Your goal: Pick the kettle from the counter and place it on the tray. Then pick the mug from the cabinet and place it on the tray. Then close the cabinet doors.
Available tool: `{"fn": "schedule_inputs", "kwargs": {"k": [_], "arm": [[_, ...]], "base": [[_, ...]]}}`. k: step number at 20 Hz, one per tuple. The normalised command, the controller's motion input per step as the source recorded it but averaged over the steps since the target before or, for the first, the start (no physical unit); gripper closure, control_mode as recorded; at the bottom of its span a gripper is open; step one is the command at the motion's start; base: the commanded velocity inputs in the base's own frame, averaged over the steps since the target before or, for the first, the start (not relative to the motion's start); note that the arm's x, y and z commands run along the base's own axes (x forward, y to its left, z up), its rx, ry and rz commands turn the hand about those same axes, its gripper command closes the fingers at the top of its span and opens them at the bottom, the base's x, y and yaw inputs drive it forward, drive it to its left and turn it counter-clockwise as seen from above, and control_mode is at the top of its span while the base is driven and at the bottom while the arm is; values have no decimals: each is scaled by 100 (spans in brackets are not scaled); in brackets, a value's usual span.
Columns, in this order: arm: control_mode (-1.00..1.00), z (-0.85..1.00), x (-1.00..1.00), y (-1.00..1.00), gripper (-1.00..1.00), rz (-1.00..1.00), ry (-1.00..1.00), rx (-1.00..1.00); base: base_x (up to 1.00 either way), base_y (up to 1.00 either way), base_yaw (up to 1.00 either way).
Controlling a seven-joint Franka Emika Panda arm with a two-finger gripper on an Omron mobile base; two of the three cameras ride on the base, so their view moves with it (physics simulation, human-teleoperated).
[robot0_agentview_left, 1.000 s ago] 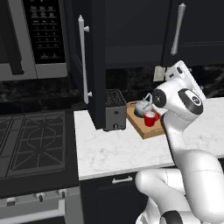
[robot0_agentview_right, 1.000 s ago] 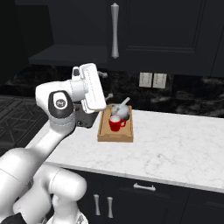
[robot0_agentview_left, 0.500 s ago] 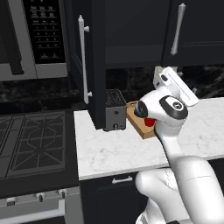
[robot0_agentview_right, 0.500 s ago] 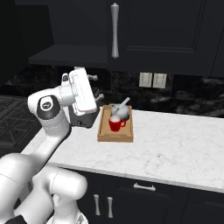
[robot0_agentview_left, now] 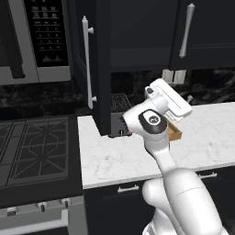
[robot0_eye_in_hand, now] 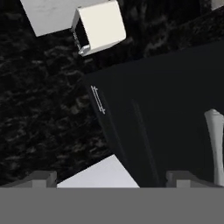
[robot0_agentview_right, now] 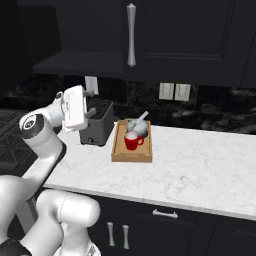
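Note:
The wooden tray [robot0_agentview_right: 117, 150] lies on the white marble counter [robot0_agentview_right: 200, 170]. In it stand the silver kettle [robot0_agentview_right: 140, 127] and, just in front of it, the red mug [robot0_agentview_right: 131, 142]. A corner of the tray [robot0_agentview_left: 175, 133] peeks out behind my arm. My gripper [robot0_agentview_right: 91, 104] is open and empty, left of the tray and beside the toaster [robot0_agentview_right: 98, 123]. In the hand view the open gripper [robot0_eye_in_hand: 111, 177] faces a black door panel [robot0_eye_in_hand: 166, 113] with a silver handle [robot0_eye_in_hand: 215, 140]. The cabinet's left door [robot0_agentview_left: 103, 69] stands open; its right door [robot0_agentview_left: 204, 27] is shut.
The toaster [robot0_agentview_left: 120, 125] sits on the counter behind the open door's lower edge. A black stovetop [robot0_agentview_left: 34, 147] lies to the left with the microwave [robot0_agentview_left: 43, 36] above it. Wall outlets [robot0_agentview_right: 175, 91] dot the dark backsplash. Free counter stretches right of the tray.
My hand has swung left, away from above the tray to beside the toaster, staying open. Kettle and mug rest unmoved in the tray.

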Motion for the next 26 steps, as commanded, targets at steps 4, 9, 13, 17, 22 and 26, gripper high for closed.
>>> {"fn": "schedule_inputs", "kwargs": {"k": [4,9,13,17,22,26], "arm": [[-100,0,-14,56,-100,-14,14,-14],[-100,-4,0,59,-100,-7,7,-11],[-100,-4,1,50,-100,-6,7,-9],[-100,-13,-2,30,-100,-4,4,-6],[-100,-14,0,35,-100,0,17,-2],[-100,-10,2,57,-100,-4,25,0]], "base": [[0,0,0],[0,0,0],[0,0,0],[0,0,0],[0,0,0],[0,0,0]]}}
